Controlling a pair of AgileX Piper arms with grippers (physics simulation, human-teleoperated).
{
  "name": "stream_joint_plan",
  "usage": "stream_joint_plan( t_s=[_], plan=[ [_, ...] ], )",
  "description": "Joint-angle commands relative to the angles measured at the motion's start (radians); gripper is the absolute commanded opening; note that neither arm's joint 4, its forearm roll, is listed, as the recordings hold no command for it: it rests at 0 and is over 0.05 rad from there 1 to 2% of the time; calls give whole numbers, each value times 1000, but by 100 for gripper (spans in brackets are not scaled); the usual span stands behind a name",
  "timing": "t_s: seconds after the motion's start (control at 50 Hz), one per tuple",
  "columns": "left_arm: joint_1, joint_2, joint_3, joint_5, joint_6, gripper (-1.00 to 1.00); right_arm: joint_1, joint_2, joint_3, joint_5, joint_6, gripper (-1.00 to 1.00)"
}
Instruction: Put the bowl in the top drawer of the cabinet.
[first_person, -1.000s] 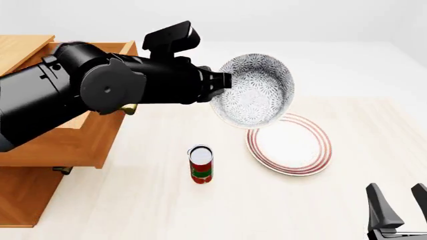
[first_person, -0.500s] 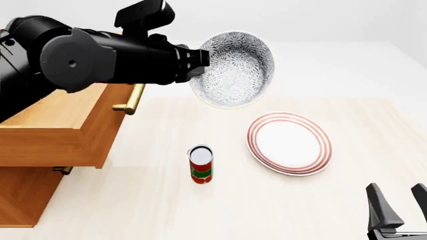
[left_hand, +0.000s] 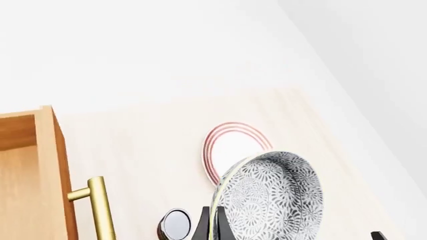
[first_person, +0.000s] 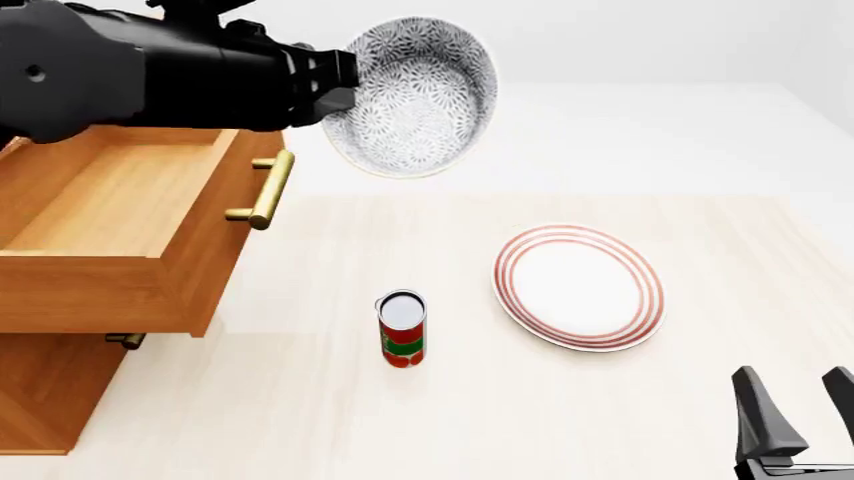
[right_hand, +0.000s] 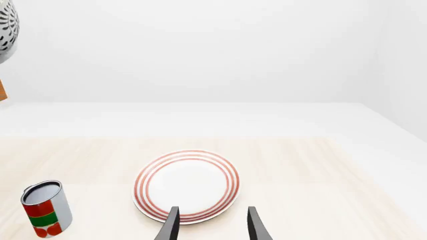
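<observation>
The light-brown wooden top drawer (first_person: 114, 225) of the cabinet (first_person: 47, 385) stands open at the left. The left gripper (first_person: 340, 85), its arm reaching level from the left, pinches the rim of the blue-grey floral bowl (first_person: 411, 97), held tilted in the air just right of the drawer's brass handle (first_person: 267, 190). The drawer cavity lies left and below. At near right, the right gripper (right_hand: 212, 225) rests with fingers parted, empty.

A pale wood-grain table (first_person: 334, 420) fills the near ground under soft, even light. Beyond its far edge lies a plain white floor (first_person: 667, 130), meeting bare white walls (right_hand: 200, 45).
</observation>
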Motion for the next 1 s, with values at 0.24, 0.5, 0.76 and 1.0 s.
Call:
stream_joint_plan(
  t_s=[0.24,0.5,0.76,1.0],
  plan=[
    [103,-60,-28,62,15,-100,2,0,0,-1,1,100],
    [147,-89,-41,86,23,-100,2,0,0,-1,1,100],
    [198,-132,-56,126,32,-100,2,0,0,-1,1,100],
    [249,-149,-81,153,44,-100,2,0,0,-1,1,100]
  ],
)
